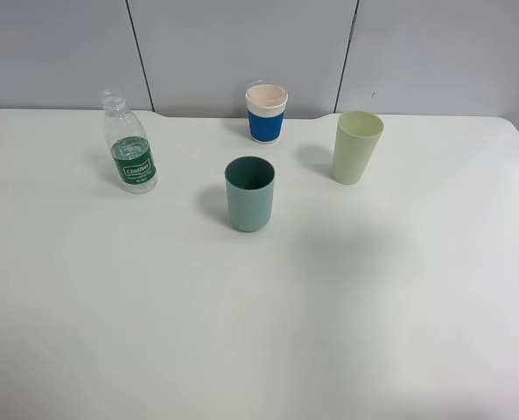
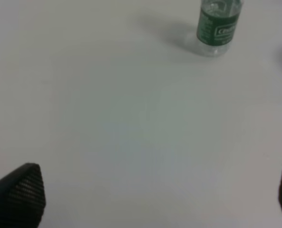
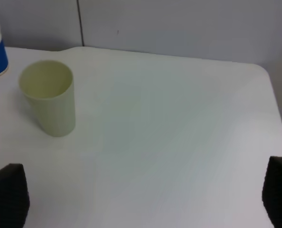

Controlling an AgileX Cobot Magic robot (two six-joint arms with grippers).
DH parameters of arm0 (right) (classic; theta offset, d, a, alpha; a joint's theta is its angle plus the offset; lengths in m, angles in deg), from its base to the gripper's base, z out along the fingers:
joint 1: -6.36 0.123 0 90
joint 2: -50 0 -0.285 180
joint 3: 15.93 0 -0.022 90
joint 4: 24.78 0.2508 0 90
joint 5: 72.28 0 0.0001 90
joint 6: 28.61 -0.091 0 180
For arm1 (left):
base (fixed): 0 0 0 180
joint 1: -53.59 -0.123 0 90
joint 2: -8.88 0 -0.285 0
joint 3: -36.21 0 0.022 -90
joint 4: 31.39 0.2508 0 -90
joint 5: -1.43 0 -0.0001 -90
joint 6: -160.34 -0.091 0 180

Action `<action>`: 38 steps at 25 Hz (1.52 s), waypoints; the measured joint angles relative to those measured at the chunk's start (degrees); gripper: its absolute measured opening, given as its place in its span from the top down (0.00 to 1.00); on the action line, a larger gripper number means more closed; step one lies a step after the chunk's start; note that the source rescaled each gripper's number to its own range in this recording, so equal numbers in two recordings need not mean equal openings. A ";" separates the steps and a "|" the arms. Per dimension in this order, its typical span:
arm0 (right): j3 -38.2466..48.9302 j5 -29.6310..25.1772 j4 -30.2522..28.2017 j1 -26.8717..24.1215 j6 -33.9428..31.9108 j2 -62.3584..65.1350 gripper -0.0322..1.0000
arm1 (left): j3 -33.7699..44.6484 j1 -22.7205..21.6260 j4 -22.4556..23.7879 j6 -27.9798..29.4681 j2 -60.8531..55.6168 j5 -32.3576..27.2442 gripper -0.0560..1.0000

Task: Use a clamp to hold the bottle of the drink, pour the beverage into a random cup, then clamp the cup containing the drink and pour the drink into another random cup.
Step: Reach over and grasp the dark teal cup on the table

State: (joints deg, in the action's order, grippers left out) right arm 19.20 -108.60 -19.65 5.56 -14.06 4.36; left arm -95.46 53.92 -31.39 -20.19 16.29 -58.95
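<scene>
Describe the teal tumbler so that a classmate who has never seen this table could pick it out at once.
Start with the white table, where three cups and a bottle stand. The teal tumbler is the cup nearest the front edge, in front of the blue-banded paper cup. It is plain blue-green, unlike that banded cup and the taller pale yellow-green tumbler.

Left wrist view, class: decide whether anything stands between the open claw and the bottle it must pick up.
Nothing visible does. Only bare white table lies between the left claw, which is wide open and empty, and the upright bottle.
</scene>
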 joint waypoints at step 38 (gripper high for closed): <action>13.26 43.36 -3.52 37.53 -6.82 -44.20 0.05 | 0.00 0.00 0.00 0.00 0.00 0.00 0.00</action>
State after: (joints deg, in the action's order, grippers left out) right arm 32.45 -65.24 -23.17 43.09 -20.88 -39.84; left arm -95.46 53.92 -31.39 -20.19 16.29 -58.95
